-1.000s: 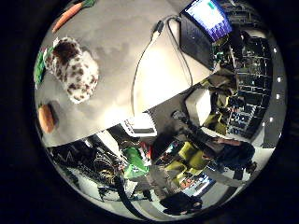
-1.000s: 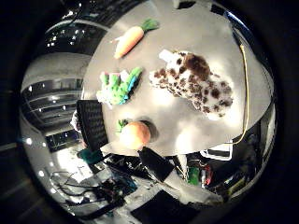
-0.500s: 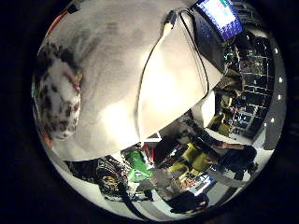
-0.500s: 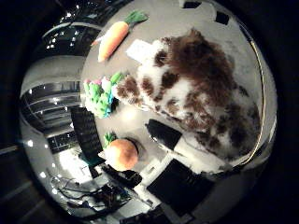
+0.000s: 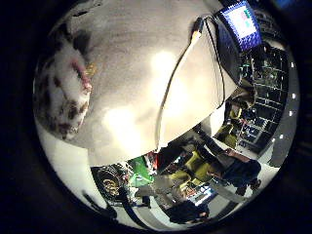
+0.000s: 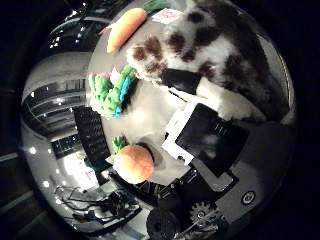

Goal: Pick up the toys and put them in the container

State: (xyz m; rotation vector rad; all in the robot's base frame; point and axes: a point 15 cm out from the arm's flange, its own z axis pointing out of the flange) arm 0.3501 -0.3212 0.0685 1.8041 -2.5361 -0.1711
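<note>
A brown-spotted white plush animal [image 6: 225,55] lies on the grey table [image 5: 146,73] and fills much of the thumb side view, close under my palm. Its edge also shows in the little finger side view as a spotted plush [image 5: 61,97]. My right hand [image 6: 210,135] hangs just above it, and one black-tipped finger [image 6: 180,80] reaches out with its tip on the plush fur. Nothing is enclosed by the hand. Beside the plush lie an orange carrot toy [image 6: 125,27], a green knotted toy [image 6: 110,92] and a round orange fruit toy [image 6: 132,162]. A black slatted container shows near the green toy.
A lit screen [image 5: 241,22] stands at the table's far corner. The black slatted container [image 6: 92,132] sits past the table edge near the green toy. Beyond the table's edge [image 5: 161,146] lie room clutter and floor.
The palm has dropped closer to the spotted plush, which now looms larger in both views. The finger reaches further into the thumb side view and its tip now rests on the fur.
</note>
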